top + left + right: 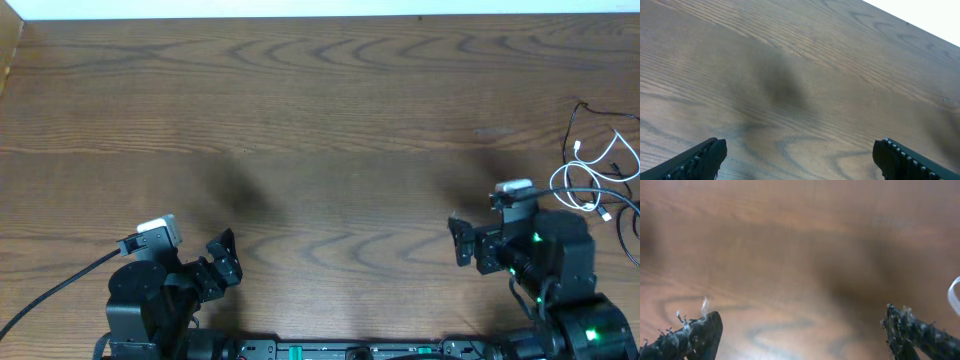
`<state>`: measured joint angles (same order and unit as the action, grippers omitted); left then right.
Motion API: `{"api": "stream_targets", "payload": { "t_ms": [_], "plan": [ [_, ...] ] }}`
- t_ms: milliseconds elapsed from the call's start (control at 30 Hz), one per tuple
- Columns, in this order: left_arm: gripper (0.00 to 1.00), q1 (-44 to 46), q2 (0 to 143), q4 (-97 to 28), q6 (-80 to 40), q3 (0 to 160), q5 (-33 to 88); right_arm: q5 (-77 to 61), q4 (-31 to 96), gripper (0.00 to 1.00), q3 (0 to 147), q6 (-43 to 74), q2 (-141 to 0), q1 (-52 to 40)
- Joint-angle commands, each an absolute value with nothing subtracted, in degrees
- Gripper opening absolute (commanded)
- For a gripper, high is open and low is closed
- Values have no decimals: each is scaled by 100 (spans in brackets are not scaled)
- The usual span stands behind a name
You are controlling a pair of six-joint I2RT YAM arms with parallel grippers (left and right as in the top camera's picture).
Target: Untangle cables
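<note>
Overhead: white cable [582,150] and black cable [578,112] tangled at table's [320,120] right edge; left gripper [228,258] and right gripper [456,240] jaws spread wide.

Nothing readable anywhere, honestly. No labels, brand names, numbers or signs in any of the three views.
</note>
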<state>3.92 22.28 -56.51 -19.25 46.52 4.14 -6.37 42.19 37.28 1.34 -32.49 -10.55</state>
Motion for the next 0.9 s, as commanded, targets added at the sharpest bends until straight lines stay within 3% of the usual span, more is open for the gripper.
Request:
{"api": "stream_targets", "payload": {
  "t_ms": [0,433,867],
  "plan": [
    [98,410,2209,-5651,-1850,4602,386,-596,3992,99,3542,-353,-2773,-934],
    [98,410,2209,-5651,-1848,4602,386,-598,2126,99,1813,-351,-115,-805],
    [98,410,2209,-5651,-1850,4602,386,-593,27,99,626,-611,-30,-611]
  ]
}}
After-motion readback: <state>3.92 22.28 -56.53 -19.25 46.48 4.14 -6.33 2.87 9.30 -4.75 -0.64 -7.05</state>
